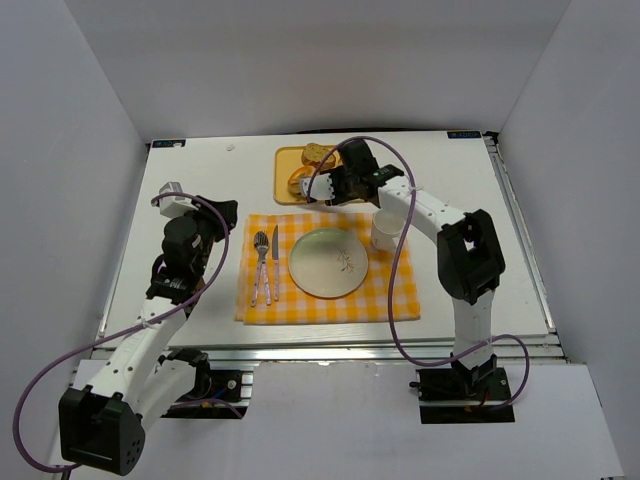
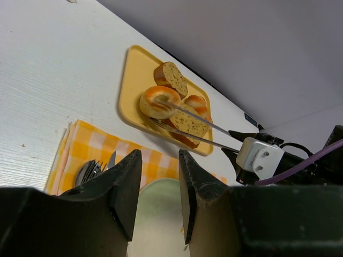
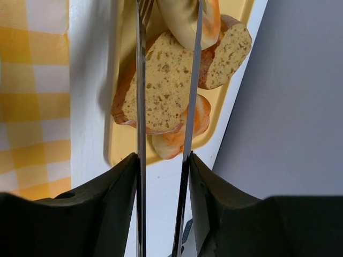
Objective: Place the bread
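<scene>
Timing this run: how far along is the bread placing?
Done: the right claw grips the tongs. In hand: the tongs straddle a round roll lying on the yellow tray. Left: lift it and set it down, presumably on the bare plate.

Top view high behind the near edge, looking down on the whole worktop (image 1: 200, 190), left wrist raised, facing the far edge, right wrist close over the tray (image 3: 120, 144) of bread (image 3: 161, 85), shared by all.

White table (image 1: 200, 175), plain white walls (image 1: 300, 60) enclosing three sides
</scene>
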### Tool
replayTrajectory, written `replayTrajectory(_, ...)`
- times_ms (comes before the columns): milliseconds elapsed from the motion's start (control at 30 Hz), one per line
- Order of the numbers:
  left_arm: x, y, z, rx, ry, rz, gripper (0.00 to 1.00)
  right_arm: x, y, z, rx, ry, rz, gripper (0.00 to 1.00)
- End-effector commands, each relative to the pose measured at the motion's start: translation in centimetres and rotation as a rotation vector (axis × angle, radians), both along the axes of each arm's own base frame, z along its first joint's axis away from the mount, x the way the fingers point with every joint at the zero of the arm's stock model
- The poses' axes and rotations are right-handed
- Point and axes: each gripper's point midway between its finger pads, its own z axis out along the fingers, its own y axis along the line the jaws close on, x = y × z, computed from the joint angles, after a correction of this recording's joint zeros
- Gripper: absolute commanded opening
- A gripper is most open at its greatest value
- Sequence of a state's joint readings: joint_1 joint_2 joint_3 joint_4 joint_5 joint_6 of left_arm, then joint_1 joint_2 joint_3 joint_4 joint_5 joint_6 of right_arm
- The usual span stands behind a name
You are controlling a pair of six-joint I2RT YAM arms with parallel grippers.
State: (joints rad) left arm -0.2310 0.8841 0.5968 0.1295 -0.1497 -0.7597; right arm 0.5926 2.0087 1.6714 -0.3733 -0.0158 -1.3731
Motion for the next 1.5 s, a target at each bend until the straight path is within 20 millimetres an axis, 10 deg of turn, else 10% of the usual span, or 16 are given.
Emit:
replayTrajectory(0, -0.2, 0.4, 0.1, 0.004, -0.008, 0.013, 0.44, 1.0, 0.2, 1.6, -0.023, -0.096, 0.013, 0.46)
replayTrajectory(267, -0.2, 0.5, 0.2, 0.008, -0.005, 0.017, 0.44, 0.1, 0.0, 2.8, 0.002, -0.095, 0.020, 0.20)
replayTrajectory(500, -0.1, 0.5, 0.5, 0.005, -0.012, 0.018, 0.44, -5.6, -0.3, 8.1, 0.182, -0.020, 0.082, 0.14)
replayTrajectory(800, 0.5, 0.0, 0.3, 0.001, -0.006, -0.002, 0.44, -16.3, -4.8, 3.3, 0.166, 0.168, 0.160, 0.13)
replayTrajectory(1167, 0.8, -0.4, 0.2, -0.010, -0.005, -0.018, 0.44, -20.4, -7.2, -0.9, 0.143, 0.294, 0.117, 0.29)
replayTrajectory(1467, 0.5, -0.2, 0.0, -0.004, 0.001, -0.009, 0.44, -21.9, -7.0, 1.2, 0.193, 0.293, 0.161, 0.53)
